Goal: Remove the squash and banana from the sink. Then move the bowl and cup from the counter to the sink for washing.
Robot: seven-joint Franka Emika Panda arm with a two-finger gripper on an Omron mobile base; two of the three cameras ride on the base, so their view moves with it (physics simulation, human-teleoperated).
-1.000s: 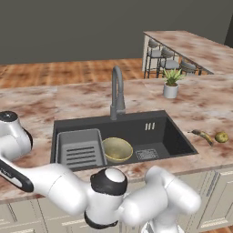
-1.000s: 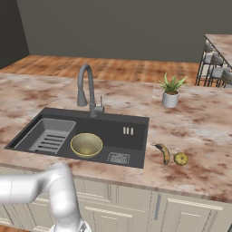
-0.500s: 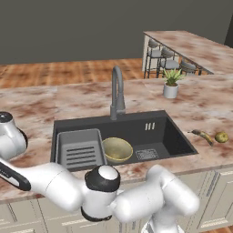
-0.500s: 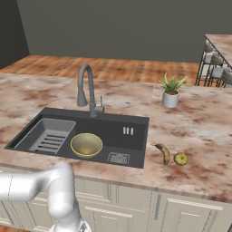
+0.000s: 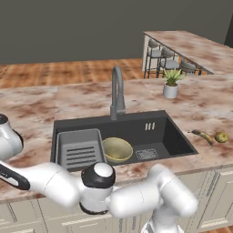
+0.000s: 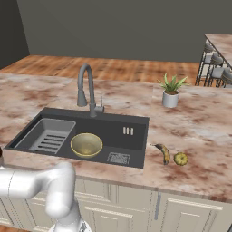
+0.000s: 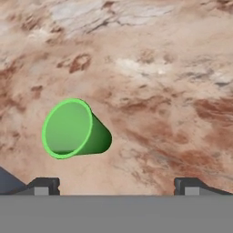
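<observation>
Hand view looks down on the marbled table (image 7: 164,68), with the fingers (image 7: 116,185) spread wide apart and holding nothing; each dark tip stands at one side of the lower edge. The cup (image 7: 75,129), a bright green tumbler, stands on the table just above the left-hand tip, nearer that one than the other, and touches neither. Its mouth faces the camera and nothing shows inside it.

Right base view shows the sink (image 6: 131,121), a dark basin sunk in the table. The bowl (image 6: 86,144) sits on the basin floor near the middle, olive-yellow, upright and holding nothing. Beside it, at the basin's left end, lies the grey ribbed tray (image 6: 47,138), also bare. A square drain grate (image 6: 118,157) lies on the bowl's other side. The gooseneck faucet (image 6: 86,88) rises behind the basin.

On the table just right of the basin lie the banana (image 6: 163,152) and the squash (image 6: 181,158), close together. A white pot with a green plant (image 6: 171,93) stands farther back.
</observation>
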